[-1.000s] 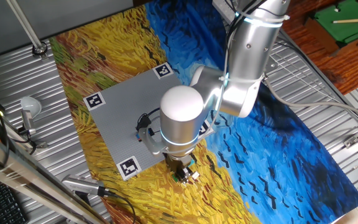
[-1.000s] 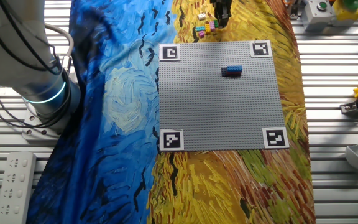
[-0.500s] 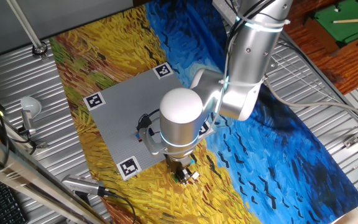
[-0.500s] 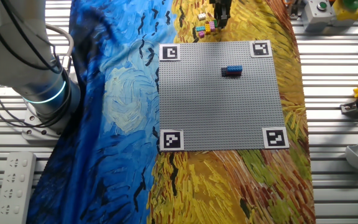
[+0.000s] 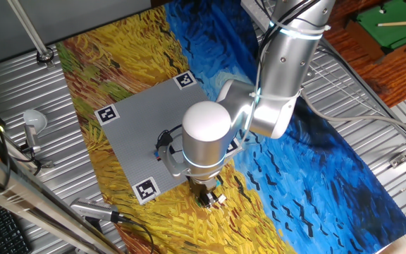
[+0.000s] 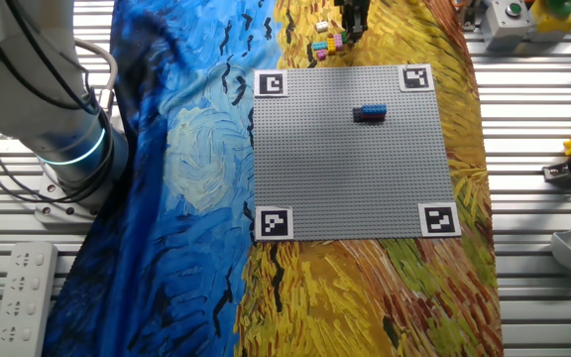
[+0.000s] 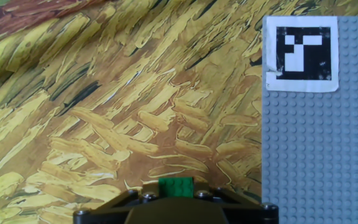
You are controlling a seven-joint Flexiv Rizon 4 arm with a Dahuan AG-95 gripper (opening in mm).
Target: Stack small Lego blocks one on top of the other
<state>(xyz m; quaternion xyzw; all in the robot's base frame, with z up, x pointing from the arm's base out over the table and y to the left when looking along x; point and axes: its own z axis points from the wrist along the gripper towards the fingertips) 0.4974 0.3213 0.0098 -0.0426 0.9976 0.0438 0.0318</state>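
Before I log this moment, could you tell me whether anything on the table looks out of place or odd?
Nothing stands out. The grey baseplate lies flat on the painted cloth, a blue and red stack sits on it, and the loose small Lego blocks lie off its edge by the gripper. No damage shows.

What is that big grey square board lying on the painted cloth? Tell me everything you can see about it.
The grey board is a flat, square plastic-looking plate covered in rows of tiny studs. It lies flat on the painted cloth. Each of its four corners carries a black-and-white square tag. A small stack of bricks, blue with red showing beneath, stands on it nearer one edge. A few loose little bricks lie on the cloth just beyond that edge, off the board. Nothing else touches it.
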